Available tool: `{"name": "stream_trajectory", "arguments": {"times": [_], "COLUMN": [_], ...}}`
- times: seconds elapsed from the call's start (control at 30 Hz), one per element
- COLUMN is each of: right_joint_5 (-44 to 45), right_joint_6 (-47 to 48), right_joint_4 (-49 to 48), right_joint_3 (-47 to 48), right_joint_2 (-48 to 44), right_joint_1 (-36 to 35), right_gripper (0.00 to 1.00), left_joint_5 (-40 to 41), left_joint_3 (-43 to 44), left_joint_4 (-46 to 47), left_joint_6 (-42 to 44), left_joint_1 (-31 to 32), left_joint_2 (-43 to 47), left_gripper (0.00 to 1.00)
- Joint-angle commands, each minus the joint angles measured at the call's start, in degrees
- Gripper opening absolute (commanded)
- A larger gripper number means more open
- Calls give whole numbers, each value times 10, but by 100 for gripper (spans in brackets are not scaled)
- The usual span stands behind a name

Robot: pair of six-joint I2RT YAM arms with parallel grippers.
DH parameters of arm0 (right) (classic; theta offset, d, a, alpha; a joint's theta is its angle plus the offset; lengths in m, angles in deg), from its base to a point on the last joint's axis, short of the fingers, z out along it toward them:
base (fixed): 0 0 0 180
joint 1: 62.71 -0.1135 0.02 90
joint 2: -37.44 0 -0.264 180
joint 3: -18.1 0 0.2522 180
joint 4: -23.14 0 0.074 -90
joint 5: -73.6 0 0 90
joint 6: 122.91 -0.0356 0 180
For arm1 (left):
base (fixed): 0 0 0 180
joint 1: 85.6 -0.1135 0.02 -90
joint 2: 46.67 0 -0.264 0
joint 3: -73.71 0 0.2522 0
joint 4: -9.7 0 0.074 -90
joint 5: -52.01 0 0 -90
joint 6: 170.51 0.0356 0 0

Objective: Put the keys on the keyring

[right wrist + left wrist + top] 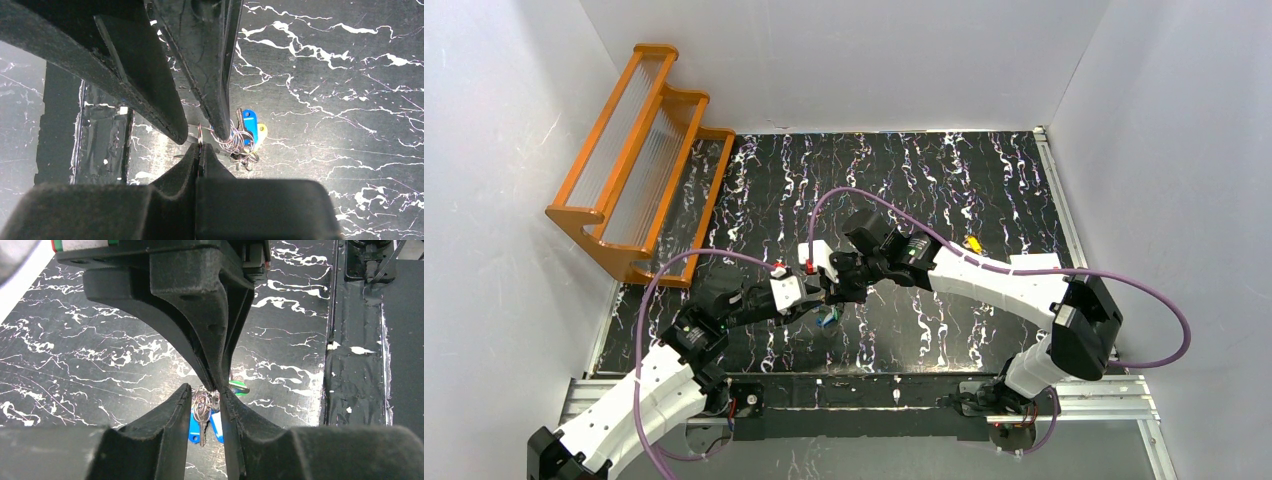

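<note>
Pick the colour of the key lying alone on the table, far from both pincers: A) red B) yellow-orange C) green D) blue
B: the top view shows a lone yellow-orange key on the table behind the right arm, while the blue key hangs in the cluster between the two pincers.

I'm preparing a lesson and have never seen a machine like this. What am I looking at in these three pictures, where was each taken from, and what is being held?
These are two robot arms bolted to the near edge of a black marbled table. The overhead picture looks down from above and behind them. The other two come from cameras on each wrist, so the big dark shapes there are the arm's own fingers.

The left gripper and the right gripper meet in mid-table. Between them hangs a bunch of thin wire rings with small keys that have blue and green heads. In the right wrist view, the right gripper pinches one thin ring, the keyring. The left gripper is still partly open at the bunch.

A yellow-orange key lies apart on the table, and an orange wooden rack stands at the far left.
</note>
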Motion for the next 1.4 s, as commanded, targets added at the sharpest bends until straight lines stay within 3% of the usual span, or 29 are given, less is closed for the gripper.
{"name": "stream_trajectory", "arguments": {"times": [0.0,0.3,0.97,1.37], "right_joint_5": [4,3,6,5], "right_joint_6": [-4,-6,-6,-6], "right_joint_4": [-16,-18,-19,-19], "right_joint_3": [29,29,29,31], "right_joint_2": [-1,0,-2,-2], "right_joint_1": [-4,-4,-4,-4], "right_gripper": [1,1,1,1], "left_joint_5": [4,-2,-7,2], "left_joint_3": [9,19,8,16], "left_joint_4": [-25,-52,-2,-25], "left_joint_6": [17,25,3,20], "left_joint_1": [2,2,2,2], "left_joint_2": [8,-14,-32,-34], "left_gripper": [27,22,13,18]}}
